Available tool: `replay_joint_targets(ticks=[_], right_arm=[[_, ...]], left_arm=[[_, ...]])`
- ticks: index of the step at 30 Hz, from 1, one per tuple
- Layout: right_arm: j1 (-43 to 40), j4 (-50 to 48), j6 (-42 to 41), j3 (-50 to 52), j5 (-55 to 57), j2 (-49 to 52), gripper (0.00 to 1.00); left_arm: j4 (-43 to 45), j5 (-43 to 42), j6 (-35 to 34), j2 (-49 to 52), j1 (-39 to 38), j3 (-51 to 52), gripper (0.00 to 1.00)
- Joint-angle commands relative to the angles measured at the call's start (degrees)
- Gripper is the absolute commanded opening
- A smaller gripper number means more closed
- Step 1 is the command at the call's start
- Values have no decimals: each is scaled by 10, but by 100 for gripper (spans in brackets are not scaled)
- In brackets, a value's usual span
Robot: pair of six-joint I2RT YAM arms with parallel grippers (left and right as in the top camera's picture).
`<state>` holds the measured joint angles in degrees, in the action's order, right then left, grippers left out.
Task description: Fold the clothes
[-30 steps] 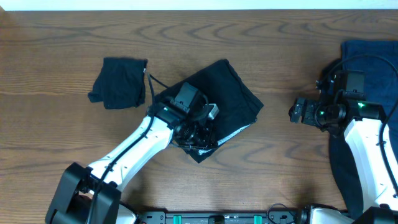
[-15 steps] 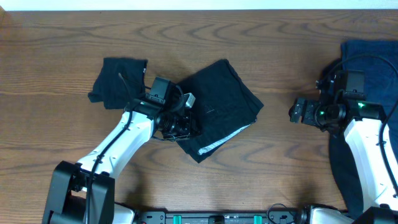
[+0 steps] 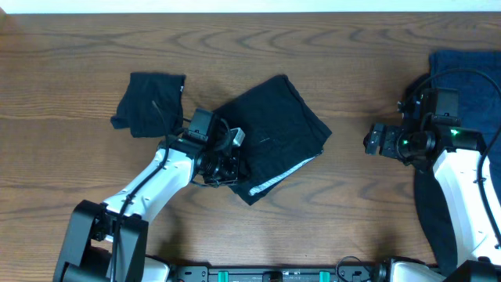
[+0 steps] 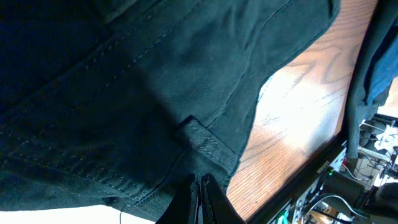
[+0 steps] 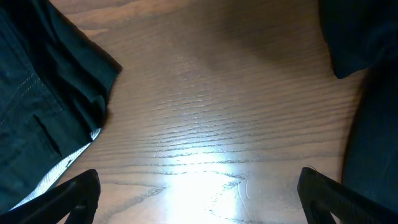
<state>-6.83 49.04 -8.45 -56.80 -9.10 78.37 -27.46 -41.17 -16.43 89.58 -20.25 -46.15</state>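
Note:
A folded black garment (image 3: pixel 278 125) lies at the table's middle, a pale inner edge showing at its lower side. My left gripper (image 3: pixel 227 160) is shut at the garment's left lower edge. In the left wrist view its fingertips (image 4: pixel 202 190) are pressed together low over the black cloth (image 4: pixel 124 81), with nothing seen between them. My right gripper (image 3: pixel 374 141) is open and empty over bare wood to the right of the garment. The right wrist view shows its fingers (image 5: pixel 199 199) wide apart and the garment's edge (image 5: pixel 43 93) at the left.
A smaller folded black piece (image 3: pixel 149 102) lies at the back left. A pile of dark blue clothes (image 3: pixel 470 70) lies along the right edge under my right arm; it also shows in the right wrist view (image 5: pixel 367 37). The table (image 3: pixel 352 204) is brown wood.
My left gripper has pulled back leftward from on top of the garment's lower corner to its left edge. The right arm has not moved.

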Motion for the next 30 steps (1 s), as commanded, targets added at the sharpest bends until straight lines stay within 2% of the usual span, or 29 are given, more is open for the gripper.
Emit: replay_joint_targets(ticks=[1,9,19,26,30], right_arm=[[-3,1,8,-2,3,0,99],[-3,1,8,-2,3,0,99],[-3,1,8,-2,3,0,99],[-3,1,8,-2,3,0,99],[-3,1,8,-2,3,0,99]], left_arm=[[9,7,9,4,3,21,6],[34,7,6,11,2,52,6],[84,7,-33,56,2,79,6],[87,6,-53,92,1,82,6],[85,-28,-54,77,0,72,6]])
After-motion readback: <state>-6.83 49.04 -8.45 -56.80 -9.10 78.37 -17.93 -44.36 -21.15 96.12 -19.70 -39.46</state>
